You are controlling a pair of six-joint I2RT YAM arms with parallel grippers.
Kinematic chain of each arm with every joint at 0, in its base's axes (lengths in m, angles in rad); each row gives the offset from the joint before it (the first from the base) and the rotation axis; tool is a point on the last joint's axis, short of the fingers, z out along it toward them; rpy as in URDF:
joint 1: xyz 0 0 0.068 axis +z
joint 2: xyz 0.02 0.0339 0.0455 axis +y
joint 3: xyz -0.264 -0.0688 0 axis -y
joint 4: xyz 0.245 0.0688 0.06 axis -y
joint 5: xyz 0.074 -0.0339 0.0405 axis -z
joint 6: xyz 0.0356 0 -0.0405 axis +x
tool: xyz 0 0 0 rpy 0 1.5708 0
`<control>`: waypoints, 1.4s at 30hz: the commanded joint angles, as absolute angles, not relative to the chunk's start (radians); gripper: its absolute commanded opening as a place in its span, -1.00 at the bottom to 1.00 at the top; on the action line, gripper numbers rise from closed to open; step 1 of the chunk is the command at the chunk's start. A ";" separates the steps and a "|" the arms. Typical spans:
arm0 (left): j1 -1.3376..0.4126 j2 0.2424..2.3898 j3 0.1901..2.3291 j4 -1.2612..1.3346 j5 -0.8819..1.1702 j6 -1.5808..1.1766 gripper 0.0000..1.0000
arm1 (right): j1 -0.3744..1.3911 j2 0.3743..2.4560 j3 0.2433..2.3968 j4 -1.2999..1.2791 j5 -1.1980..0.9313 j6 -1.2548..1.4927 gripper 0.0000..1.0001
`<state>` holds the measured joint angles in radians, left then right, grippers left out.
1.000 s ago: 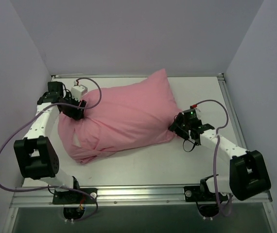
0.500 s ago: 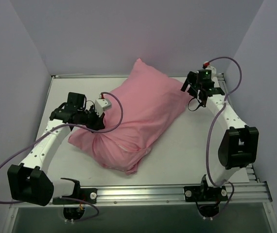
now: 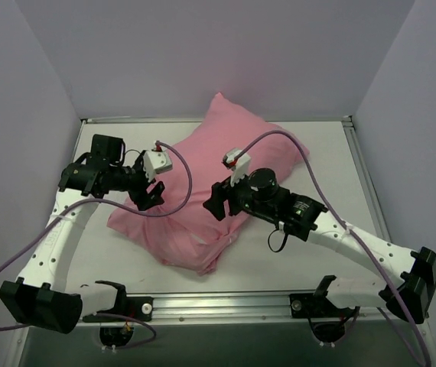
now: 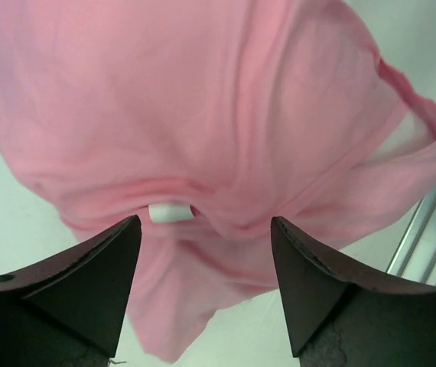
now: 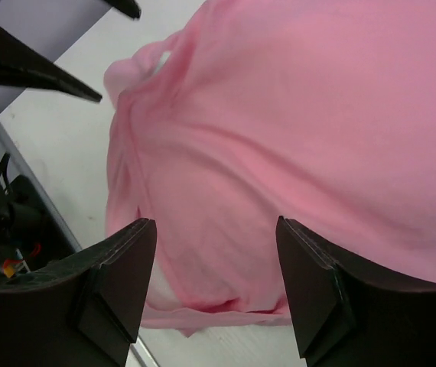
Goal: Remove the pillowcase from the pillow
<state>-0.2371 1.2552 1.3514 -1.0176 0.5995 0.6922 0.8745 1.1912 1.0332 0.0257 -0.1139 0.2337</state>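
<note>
On the table [image 3: 333, 153] the pillowcase [image 3: 233, 160] is laid, the pillow [image 4: 411, 136] kept inside, white shown at its near opening. The right gripper [image 3: 219, 200], earlier beyond its far corner, is brought near that opening, jaws spread; a grasp seems prepared. The left gripper [image 3: 149, 196] is held open at its left side.

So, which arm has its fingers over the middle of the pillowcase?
The right arm's fingers, open above the middle of the pillowcase; the left arm's fingers are open at its left edge.
</note>
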 commanded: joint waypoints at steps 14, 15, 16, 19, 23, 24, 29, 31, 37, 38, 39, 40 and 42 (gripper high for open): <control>-0.348 1.278 1.350 -1.026 0.417 1.355 0.56 | 0.997 1.266 0.809 0.264 -0.138 0.422 0.26; -0.353 1.278 1.339 -1.023 0.417 1.355 0.56 | 1.006 1.256 0.799 0.267 -0.135 0.425 0.26; -0.360 1.279 1.330 -1.019 0.413 1.355 0.56 | 1.011 1.252 0.781 0.271 -0.123 0.429 0.26; -0.368 1.287 1.301 -1.014 0.410 1.351 0.54 | 1.023 1.236 0.762 0.281 -0.115 0.440 0.27; -0.379 1.301 1.304 -0.970 0.443 1.292 0.43 | 1.023 1.230 0.752 0.301 -0.110 0.440 0.26; -0.382 1.305 1.310 -0.968 0.454 1.278 0.40 | 1.025 1.227 0.752 0.302 -0.103 0.442 0.26; -0.397 1.325 1.333 -1.028 0.532 1.272 0.25 | 1.031 1.227 0.759 0.327 -0.075 0.442 0.23; -0.408 1.325 1.312 -1.051 0.537 1.314 -0.02 | 1.035 1.233 0.756 0.345 -0.078 0.446 0.21; -0.417 1.321 1.287 -1.055 0.535 1.298 -0.95 | 1.069 1.230 0.739 0.368 -0.110 0.454 0.11; -0.417 1.322 1.293 -1.033 0.535 1.281 -0.95 | 1.078 1.226 0.736 0.368 -0.112 0.454 0.11; -0.417 1.324 1.296 -1.002 0.532 1.191 -0.96 | 1.091 1.215 0.735 0.370 -0.110 0.453 0.11; -0.417 1.324 1.299 -0.961 0.506 1.128 -0.95 | 1.107 1.209 0.732 0.371 -0.097 0.448 0.11; -0.417 1.330 1.313 -0.838 0.467 0.972 -0.95 | 1.158 1.200 0.733 0.374 -0.080 0.446 0.11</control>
<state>-0.4118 1.3266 1.2903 -0.9939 0.4786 1.1790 1.1042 1.2476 0.7376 0.3195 -0.1001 0.4454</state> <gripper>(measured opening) 0.031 0.555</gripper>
